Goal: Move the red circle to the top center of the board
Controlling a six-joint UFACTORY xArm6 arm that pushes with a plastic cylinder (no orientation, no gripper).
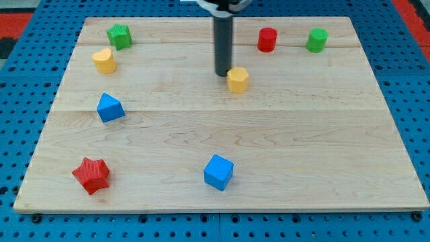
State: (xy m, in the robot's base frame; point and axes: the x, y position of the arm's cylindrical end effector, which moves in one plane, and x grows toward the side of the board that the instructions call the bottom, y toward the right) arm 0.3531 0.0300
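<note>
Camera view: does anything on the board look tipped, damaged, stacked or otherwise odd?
Nothing stands out. All eight blocks sit flat and apart on the board, none stacked or off the edge. My tip rests just left of the yellow hexagon, while the red circle sits untouched toward the top right.

Arm visible only as a straight, smooth, dark grey cylindrical rod, uniform in width down to my tip (222,74), beneath a black-and-white mounting cut off at the view's top.
</note>
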